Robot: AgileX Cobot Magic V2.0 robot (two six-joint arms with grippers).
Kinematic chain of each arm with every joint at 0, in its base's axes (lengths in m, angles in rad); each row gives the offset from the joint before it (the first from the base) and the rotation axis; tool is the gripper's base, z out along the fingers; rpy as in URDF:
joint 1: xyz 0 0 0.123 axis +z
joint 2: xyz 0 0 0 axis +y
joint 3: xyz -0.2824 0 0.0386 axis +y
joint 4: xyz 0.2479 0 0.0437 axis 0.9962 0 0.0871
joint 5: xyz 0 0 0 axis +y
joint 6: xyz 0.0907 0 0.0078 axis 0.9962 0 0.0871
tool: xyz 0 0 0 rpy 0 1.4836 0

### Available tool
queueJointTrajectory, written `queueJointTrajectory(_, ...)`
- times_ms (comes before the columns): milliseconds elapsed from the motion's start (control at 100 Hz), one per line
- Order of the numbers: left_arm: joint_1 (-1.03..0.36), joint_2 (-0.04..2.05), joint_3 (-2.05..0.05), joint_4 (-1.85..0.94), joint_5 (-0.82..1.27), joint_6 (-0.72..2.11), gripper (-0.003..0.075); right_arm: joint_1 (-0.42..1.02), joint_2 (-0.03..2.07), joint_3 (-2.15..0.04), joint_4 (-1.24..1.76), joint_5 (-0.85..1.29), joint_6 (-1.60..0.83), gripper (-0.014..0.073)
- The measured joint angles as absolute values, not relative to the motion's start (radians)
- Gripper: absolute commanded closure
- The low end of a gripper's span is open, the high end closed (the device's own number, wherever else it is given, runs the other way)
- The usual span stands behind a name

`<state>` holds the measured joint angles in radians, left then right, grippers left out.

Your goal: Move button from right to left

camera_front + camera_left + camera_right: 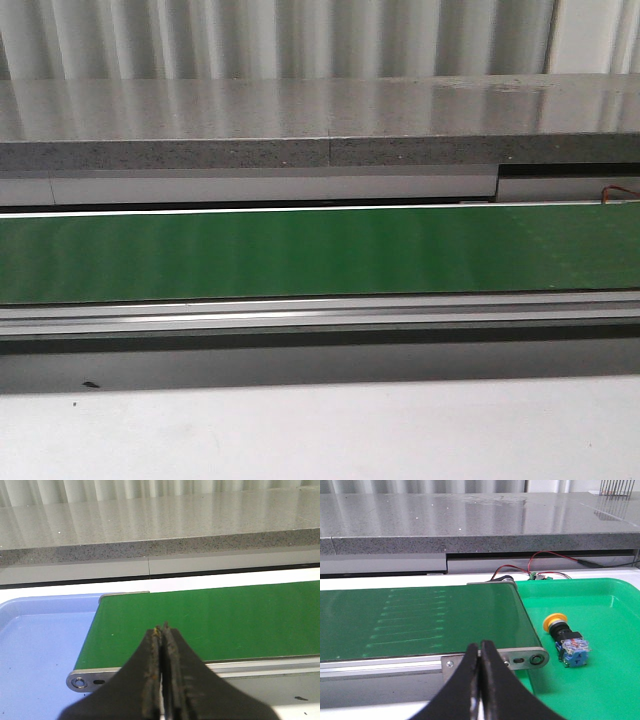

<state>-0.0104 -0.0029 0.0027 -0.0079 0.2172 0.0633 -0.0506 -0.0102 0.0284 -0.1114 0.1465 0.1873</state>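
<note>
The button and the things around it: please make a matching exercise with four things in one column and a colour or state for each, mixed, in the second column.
Things:
1. button
2. conveyor belt
3. left gripper
4. tray at the belt's left end

Colours or states:
A. pale blue, nothing seen in it
B. lying on its side in the green tray
C. dark green, nothing on it
D. shut, holding nothing

Pairs: 1-B, 2-C, 3-D, 4-A

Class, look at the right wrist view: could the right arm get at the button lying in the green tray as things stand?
Probably yes: the button lies alone in the green tray, nothing over it. The right tool is shut, so it must open first.
</note>
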Motion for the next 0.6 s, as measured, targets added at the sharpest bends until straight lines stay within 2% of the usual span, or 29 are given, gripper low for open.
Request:
queueJointTrajectory(460,-0.010,-0.003,0.003,-0.008,0.217,0.063,0.0741,-0.051,-0.010,0.026,-0.111,0.149,0.187,0.0661)
queueJointTrajectory(600,-0.010,-0.003,0.003,-0.008,0.217,0.063,0.0741,-0.051,-0.010,-0.054,-0.111,0.204,0.187,0.0661)
